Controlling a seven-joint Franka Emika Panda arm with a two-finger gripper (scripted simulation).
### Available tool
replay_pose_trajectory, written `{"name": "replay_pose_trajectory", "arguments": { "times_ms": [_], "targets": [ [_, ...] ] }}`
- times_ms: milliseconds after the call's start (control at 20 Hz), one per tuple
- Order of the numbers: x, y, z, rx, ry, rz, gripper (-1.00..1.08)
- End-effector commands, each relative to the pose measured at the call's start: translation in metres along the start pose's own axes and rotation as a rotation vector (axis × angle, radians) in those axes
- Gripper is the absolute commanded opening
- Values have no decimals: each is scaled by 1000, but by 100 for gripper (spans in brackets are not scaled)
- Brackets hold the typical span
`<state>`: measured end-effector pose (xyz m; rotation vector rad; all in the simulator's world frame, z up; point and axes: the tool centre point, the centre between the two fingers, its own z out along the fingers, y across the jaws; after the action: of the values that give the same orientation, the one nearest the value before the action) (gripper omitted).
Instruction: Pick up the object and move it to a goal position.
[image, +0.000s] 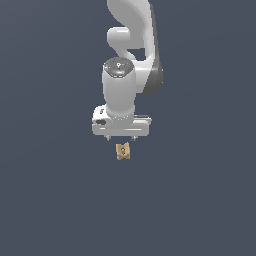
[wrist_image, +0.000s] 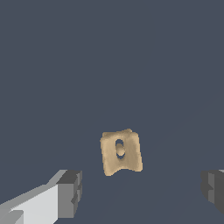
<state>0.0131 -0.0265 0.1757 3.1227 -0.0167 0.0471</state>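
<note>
Object (image: 123, 151) lies just below the white gripper (image: 120, 139) in the exterior view
Tan, notched, with a dark spot; the wrist view shows it (wrist_image: 121, 151) untouched between widely spread fingers (wrist_image: 70, 192)

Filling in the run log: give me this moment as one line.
phase: approach | gripper: open, above block | block: on floor, between fingers, untouched | goal: not visible

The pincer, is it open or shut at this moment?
Open. In the wrist view the pincer has its two fingers far apart, with the tan object lying free between and ahead of them, untouched.
</note>
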Motion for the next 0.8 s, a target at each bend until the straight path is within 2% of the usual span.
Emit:
{"name": "replay_pose_trajectory", "arguments": {
  "times_ms": [0, 450, 750],
  "targets": [
    [0, 0, 0, 0, 0, 0, 100],
    [1, -11, -18, -7, 2, -48, 100],
    [0, -10, -10, -5, 0, -52, 100]
  ]
}}
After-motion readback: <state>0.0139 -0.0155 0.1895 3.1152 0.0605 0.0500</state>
